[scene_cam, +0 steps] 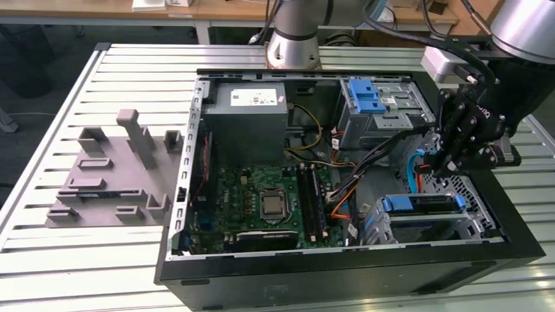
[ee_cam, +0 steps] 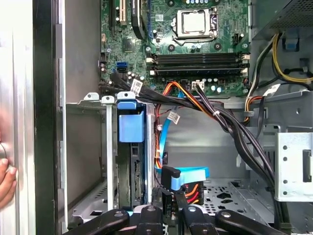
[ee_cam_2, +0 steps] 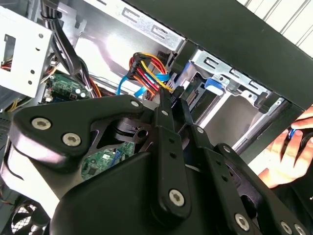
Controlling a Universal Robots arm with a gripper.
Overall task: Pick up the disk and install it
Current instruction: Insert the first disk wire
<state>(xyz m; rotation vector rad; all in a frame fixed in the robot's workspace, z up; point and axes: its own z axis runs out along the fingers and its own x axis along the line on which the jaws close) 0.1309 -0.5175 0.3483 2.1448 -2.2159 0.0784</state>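
Observation:
The disk (scene_cam: 422,204) in its blue carrier sits slotted into the metal drive cage (scene_cam: 472,224) at the case's front corner, on the exterior view's right. In the first wrist view its blue carrier tab (ee_cam: 131,128) stands between the cage rails, with the drive's dark edge below it. The carrier's blue end (ee_cam_2: 213,84) also shows in the second wrist view. My gripper (scene_cam: 433,171) hangs inside the case just behind that cage. Its narrow black fingers (ee_cam_2: 165,122) stand shut, tips at the black plugs of the blue and red-orange cables (ee_cam: 188,183); whether they touch is unclear.
The open black computer case (scene_cam: 347,273) lies on a slatted metal table. Inside are a green motherboard (scene_cam: 260,201), a grey power supply (scene_cam: 251,107) and a second cage with a blue latch (scene_cam: 368,97). A grey fixture (scene_cam: 113,175) lies beside it. A person's hand (ee_cam_2: 288,152) is outside the case wall.

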